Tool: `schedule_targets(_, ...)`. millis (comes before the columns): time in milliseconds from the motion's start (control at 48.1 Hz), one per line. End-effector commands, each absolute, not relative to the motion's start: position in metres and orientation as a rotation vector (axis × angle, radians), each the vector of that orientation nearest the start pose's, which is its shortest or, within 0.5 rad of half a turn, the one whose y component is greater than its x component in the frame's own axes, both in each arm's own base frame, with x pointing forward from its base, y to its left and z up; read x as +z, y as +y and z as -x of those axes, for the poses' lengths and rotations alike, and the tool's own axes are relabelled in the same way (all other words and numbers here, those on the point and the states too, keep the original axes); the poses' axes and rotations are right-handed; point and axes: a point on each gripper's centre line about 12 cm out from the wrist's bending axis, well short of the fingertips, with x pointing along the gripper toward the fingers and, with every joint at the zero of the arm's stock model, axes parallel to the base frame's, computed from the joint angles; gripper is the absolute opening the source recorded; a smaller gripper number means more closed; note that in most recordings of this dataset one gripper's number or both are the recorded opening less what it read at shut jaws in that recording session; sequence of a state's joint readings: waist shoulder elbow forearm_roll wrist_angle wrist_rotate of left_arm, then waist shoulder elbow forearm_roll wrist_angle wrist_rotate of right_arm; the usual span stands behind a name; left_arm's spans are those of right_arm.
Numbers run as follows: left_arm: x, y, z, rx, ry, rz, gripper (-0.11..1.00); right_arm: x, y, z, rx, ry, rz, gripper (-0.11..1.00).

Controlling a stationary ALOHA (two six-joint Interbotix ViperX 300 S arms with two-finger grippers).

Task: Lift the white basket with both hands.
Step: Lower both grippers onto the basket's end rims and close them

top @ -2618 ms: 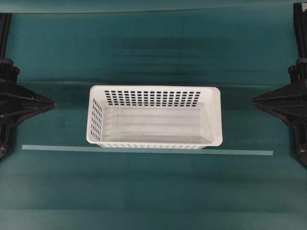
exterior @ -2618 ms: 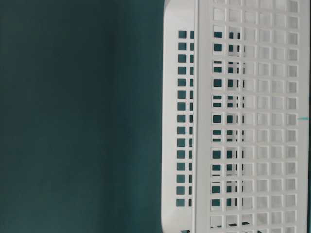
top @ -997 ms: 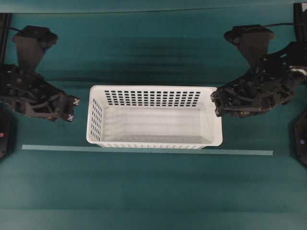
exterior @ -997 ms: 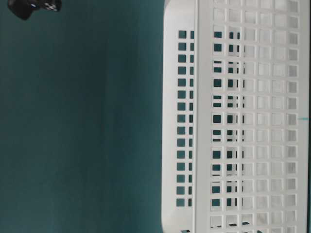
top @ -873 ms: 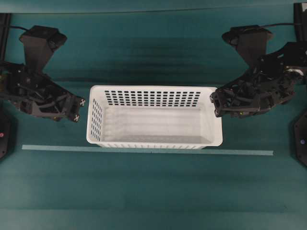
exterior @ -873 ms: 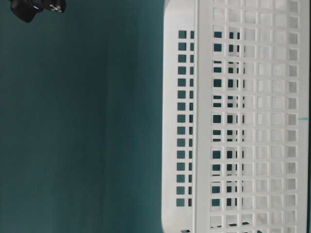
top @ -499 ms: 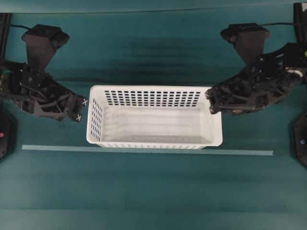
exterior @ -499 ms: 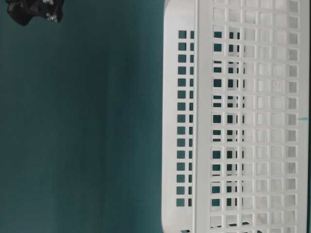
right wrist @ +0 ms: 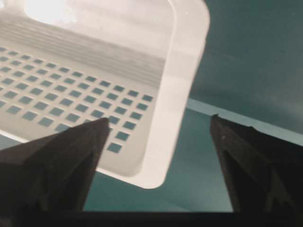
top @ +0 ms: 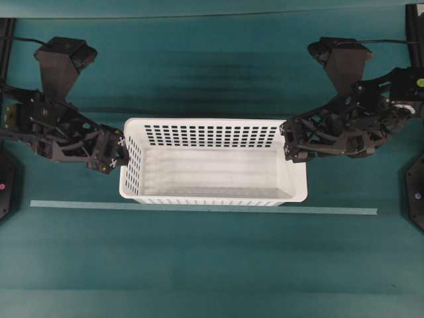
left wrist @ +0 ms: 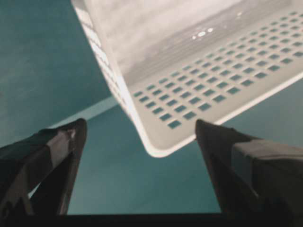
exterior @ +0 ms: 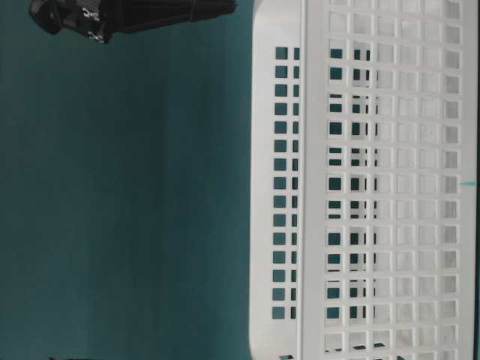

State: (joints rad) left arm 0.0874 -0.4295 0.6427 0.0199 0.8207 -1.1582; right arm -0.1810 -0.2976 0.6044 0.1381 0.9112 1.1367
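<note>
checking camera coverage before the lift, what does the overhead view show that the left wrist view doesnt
Only the overhead view shows the whole white basket, both arms at its two short ends, the right tool over the right-hand rim, and the pale tape strip along the basket's near side.

Only the left wrist view shows the left tool open, its two fingers spread to either side of a basket corner without touching it.

Both show the basket's slotted walls, its solid floor and the green table.
</note>
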Motion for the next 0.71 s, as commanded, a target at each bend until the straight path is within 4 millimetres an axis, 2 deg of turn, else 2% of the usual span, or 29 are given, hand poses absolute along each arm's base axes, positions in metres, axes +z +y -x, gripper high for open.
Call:
schedule_targets(0,0.255,0.030,-0.287,0.682,0.858,1.075,0.95,0.223,-0.040,-0.298,-0.811,1.045,-1.233,0.91)
schedule_targets(145,0.248,0.035,-0.292,0.694,0.851,1.084,0.95,0.214,-0.043,-0.300,-0.848,1.062,-1.251,0.91)
schedule_targets(686,0.185,0.039,-0.317,0.791,0.945,1.110,0.95,0.160,-0.043,-0.310,-0.983,1.118,-1.308,0.91)
